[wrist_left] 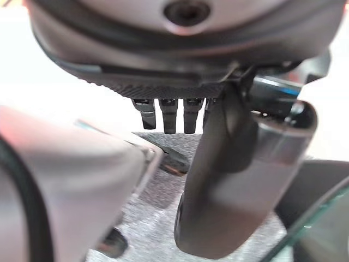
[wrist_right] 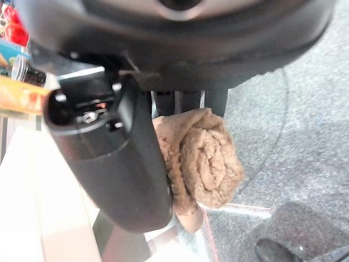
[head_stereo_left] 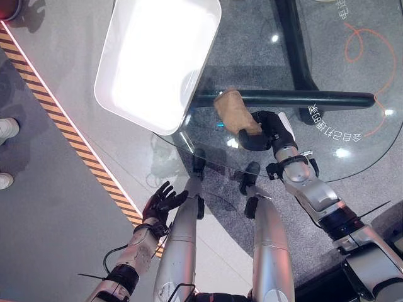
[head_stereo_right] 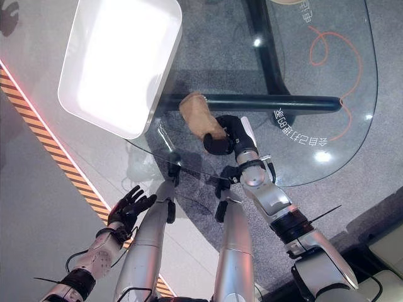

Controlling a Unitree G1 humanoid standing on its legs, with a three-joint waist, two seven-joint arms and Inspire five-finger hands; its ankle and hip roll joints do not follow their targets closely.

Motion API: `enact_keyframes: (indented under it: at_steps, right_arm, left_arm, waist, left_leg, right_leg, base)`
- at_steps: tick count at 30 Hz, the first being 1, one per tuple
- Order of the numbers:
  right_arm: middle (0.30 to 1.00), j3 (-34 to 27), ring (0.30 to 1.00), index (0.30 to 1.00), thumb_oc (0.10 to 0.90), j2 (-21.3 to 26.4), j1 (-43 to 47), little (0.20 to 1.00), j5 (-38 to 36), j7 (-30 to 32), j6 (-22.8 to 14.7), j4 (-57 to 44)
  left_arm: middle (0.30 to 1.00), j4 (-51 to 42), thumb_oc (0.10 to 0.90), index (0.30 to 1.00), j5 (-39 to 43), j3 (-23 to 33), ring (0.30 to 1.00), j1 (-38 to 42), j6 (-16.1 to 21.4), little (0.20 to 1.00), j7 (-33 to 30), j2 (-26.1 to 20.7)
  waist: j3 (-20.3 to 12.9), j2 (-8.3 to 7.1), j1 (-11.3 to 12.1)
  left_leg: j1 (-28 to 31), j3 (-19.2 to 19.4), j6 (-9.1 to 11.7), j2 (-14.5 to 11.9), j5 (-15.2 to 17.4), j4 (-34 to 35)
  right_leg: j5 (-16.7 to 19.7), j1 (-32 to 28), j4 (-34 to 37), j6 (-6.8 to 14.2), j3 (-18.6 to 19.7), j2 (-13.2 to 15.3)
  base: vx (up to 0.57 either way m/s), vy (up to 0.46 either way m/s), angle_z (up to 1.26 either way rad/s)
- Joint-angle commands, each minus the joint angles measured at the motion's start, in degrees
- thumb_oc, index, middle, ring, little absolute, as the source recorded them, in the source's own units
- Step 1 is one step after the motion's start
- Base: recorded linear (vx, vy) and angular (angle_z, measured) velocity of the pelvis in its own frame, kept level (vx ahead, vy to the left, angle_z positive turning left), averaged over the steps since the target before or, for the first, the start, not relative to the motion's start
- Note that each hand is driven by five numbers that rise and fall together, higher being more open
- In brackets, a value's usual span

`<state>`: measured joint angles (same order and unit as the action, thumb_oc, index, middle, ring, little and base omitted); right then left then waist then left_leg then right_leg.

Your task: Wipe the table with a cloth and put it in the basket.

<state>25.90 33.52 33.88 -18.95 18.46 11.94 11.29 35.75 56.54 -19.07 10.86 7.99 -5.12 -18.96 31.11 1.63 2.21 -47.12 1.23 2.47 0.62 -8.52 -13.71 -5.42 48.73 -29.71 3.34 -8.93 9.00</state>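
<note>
The right hand (head_stereo_left: pixel 269 131) rests over the near part of the glass table (head_stereo_left: pixel 352 145), its fingers (wrist_right: pixel 188 101) and thumb clenched around a rolled brown cloth (head_stereo_left: pixel 234 111). The roll sticks out past the hand toward the white basket (head_stereo_left: pixel 126 107), a shallow white tub sitting on the table's left corner, just beside the cloth but not touching it. In the right wrist view the cloth shows as a tight spiral roll pinched between thumb and fingers, close to the table's edge.

The left hand (head_stereo_left: pixel 161 202) hangs at table height, off the table on the robot's left above the floor, its fingers spread and released, holding nothing.

Judging from this, the cloth is gripped and near the basket, but the drop-off is not yet the step at hand. The risks come mostly from the roll and the geometry. A bundled cloth wipes poorly if more wiping is intended, since little of it meets the glass. The grip takes only one end of the roll, so it could unwind or slip free on the way across. The basket overhangs the table's corner; a nudge against its rim could shift or tip it off. Letting go too soon would leave the cloth on the glass or send it over the edge.
</note>
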Motion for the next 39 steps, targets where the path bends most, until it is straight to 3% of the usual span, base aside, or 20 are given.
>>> enact_keyframes:
  at_steps: [1, 8, 9, 13, 22, 28, 32, 39]
  right_arm:
    - [0.300, -3.3, 0.300, 0.300, 0.100, 2.2, -1.7, 0.200, 0.4, 0.0, -6.9, -11.2]
    - [0.300, -4.7, 0.300, 0.300, 0.100, 1.8, -4.9, 0.200, 0.0, -0.1, -8.6, -11.5]
    - [0.300, -5.5, 0.300, 0.300, 0.100, 2.0, -4.6, 0.200, -0.3, -0.1, -9.0, -11.8]
    - [0.300, -7.1, 0.300, 0.300, 0.100, 2.7, -6.6, 0.200, -0.3, 0.3, -10.0, -13.6]
    - [0.300, -10.7, 0.300, 0.300, 0.100, 3.2, -12.1, 0.200, -0.3, 1.1, -12.6, -18.6]
    - [0.300, -13.1, 0.300, 0.300, 0.100, 3.6, -17.2, 0.200, -3.3, 0.0, -16.9, -23.2]
    - [0.300, -14.4, 0.300, 0.300, 0.100, 3.3, -19.8, 0.200, -4.2, -0.7, -20.6, -25.7]
    - [0.300, -15.5, 0.300, 0.300, 0.100, 2.8, -21.7, 0.200, -4.3, -1.4, -24.3, -27.9]
  left_arm:
    - [0.900, -2.8, 0.800, 0.900, 3.0, 1.0, 0.900, -7.5, 1.1, 0.900, 1.4, -0.2]
    - [0.900, -3.5, 0.800, 0.900, 6.8, 2.9, 0.900, -8.6, -0.1, 0.900, 5.1, -0.3]
    - [0.900, -4.1, 0.800, 0.900, 6.9, 3.4, 0.900, -7.8, -0.7, 0.900, 7.0, -0.6]
    - [0.900, -9.5, 0.800, 0.900, 7.4, 2.6, 0.900, -9.5, -2.4, 0.900, 11.4, -2.2]
    - [0.900, -17.2, 0.800, 0.900, 10.2, 2.4, 0.900, -12.1, -5.1, 0.900, 15.0, -4.2]
    - [0.900, -25.1, 0.800, 0.900, 14.7, 2.5, 0.900, -14.9, -8.4, 0.900, 24.8, -5.5]
    - [0.900, -31.5, 0.800, 0.900, 20.2, 1.2, 0.900, -15.4, -7.6, 0.900, 31.9, -6.3]
    - [0.900, -36.6, 0.800, 0.900, 28.0, 1.6, 0.900, -14.7, -6.1, 0.900, 37.0, -6.8]
  waist:
    - [-1.3, 0.11, -0.4]
    - [-1.3, -0.52, -0.6]
    - [-1.3, -0.86, -0.9]
    - [-1.3, -1.02, -0.9]
    - [-1.3, -1.22, -1.4]
    - [-1.3, -1.20, -2.2]
    - [-1.3, -1.49, -2.8]
    - [-1.3, -2.27, -3.5]
  left_leg:
    - [2.4, 4.6, -0.9, 1.9, 12.6, -8.6]
    - [6.2, 4.5, -0.8, 1.7, 12.3, -6.9]
    - [5.4, 4.9, -1.1, 1.8, 10.3, -6.0]
    - [8.0, 5.0, -1.4, 1.7, 10.7, -5.9]
    - [11.7, 5.5, -2.0, 1.6, 11.6, -6.1]
    - [13.0, 6.3, -2.4, 1.3, 11.9, -5.9]
    - [12.4, 7.1, -2.7, 1.0, 12.1, -6.2]
    - [12.3, 7.6, -3.1, 1.1, 12.5, -6.2]
  right_leg:
    - [6.5, -2.4, 10.4, 1.9, -2.7, -3.1]
    - [5.8, -6.3, 11.4, 1.8, -2.8, -3.6]
    - [7.4, -5.6, 12.4, 1.3, -3.2, -3.5]
    - [6.6, -8.3, 12.2, 1.1, -3.4, -3.7]
    - [5.4, -12.0, 11.4, 0.8, -2.8, -4.4]
    - [5.4, -13.2, 11.9, 0.9, -2.2, -4.7]
    - [5.7, -12.6, 11.6, 0.9, -1.6, -4.9]
    - [6.3, -12.4, 12.2, 1.2, -1.1, -5.3]
  base:
    - [-0.03, -0.031, 0.00]
    - [-0.05, -0.036, -0.04]
    - [-0.12, -0.043, -0.05]
    - [-0.05, -0.022, -0.04]
    - [-0.01, 0.001, 0.00]
    - [0.01, 0.016, -0.06]
    - [0.01, 0.011, -0.06]
    - [0.00, -0.007, -0.05]
